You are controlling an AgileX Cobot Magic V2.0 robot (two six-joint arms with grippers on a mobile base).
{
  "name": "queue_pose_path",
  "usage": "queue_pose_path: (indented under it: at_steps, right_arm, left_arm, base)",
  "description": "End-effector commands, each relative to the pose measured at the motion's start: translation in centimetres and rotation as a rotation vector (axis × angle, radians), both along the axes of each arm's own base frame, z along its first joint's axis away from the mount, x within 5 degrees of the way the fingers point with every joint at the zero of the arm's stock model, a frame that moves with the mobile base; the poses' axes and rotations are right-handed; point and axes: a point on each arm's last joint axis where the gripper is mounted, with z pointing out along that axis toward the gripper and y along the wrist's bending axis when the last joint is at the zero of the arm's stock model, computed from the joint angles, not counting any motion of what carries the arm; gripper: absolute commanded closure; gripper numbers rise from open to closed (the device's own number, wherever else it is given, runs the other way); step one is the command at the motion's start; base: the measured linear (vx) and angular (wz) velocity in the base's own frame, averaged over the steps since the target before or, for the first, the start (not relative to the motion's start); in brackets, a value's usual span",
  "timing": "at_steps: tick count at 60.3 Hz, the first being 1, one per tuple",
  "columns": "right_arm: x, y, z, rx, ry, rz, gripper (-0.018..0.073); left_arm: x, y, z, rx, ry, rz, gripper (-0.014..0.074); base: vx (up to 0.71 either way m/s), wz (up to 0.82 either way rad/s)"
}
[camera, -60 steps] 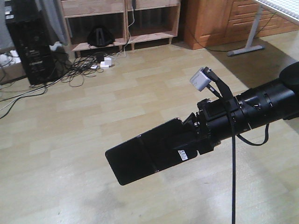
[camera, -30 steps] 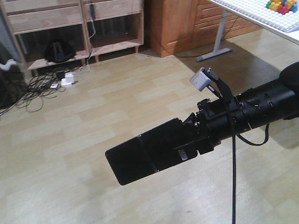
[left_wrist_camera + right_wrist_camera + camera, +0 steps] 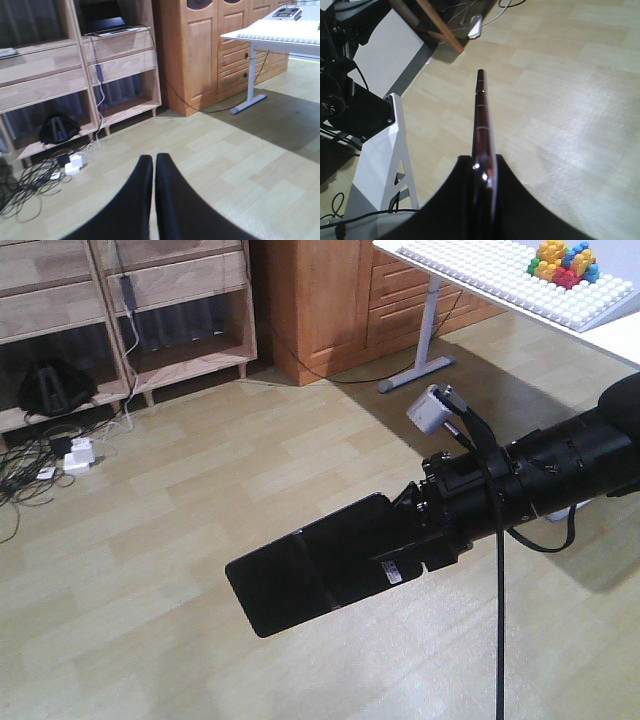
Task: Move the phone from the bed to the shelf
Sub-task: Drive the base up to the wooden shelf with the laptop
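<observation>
The phone point(image 3: 305, 578) is a thin black slab with a small white sticker near the held end, and it hangs in the air above the floor. My right gripper point(image 3: 388, 552) is shut on that end. In the right wrist view the phone point(image 3: 480, 112) shows edge-on with a pinkish rim, pinched between the fingers of my right gripper point(image 3: 483, 163). My left gripper point(image 3: 152, 158) is shut with nothing in it, pointing at the floor in front of the shelf point(image 3: 120, 67). The shelf point(image 3: 180, 278) stands at the far left of the front view. The bed is out of view.
An orange-brown wooden cabinet point(image 3: 320, 300) stands right of the shelf. A white table point(image 3: 480, 285) with coloured bricks is at the upper right. Cables and white plugs point(image 3: 65, 455) lie on the floor by the shelf; a black bag point(image 3: 55, 390) sits in its bottom compartment.
The room has slid left in the front view: the shelf moved toward the left edge and the white table came in. The right arm and phone keep the same pose.
</observation>
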Motion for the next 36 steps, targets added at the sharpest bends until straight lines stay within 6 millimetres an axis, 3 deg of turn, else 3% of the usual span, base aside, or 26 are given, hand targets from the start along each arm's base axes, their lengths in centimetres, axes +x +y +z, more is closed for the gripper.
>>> queue_pose_path:
  at_steps: [1,36]
  right_arm:
    - [-1.09,0.3,2.67,0.115,-0.01,0.049,0.0561]
    - [-1.09,0.3,2.67,0.115,-0.01,0.049,0.0561]
  left_arm:
    - [-0.12,-0.05,1.56,-0.009,-0.106,-0.006,0.0596]
    - [-0.12,-0.05,1.56,-0.009,-0.106,-0.006,0.0596]
  base:
    - [0.46,-0.14]
    - [0.46,-0.12]
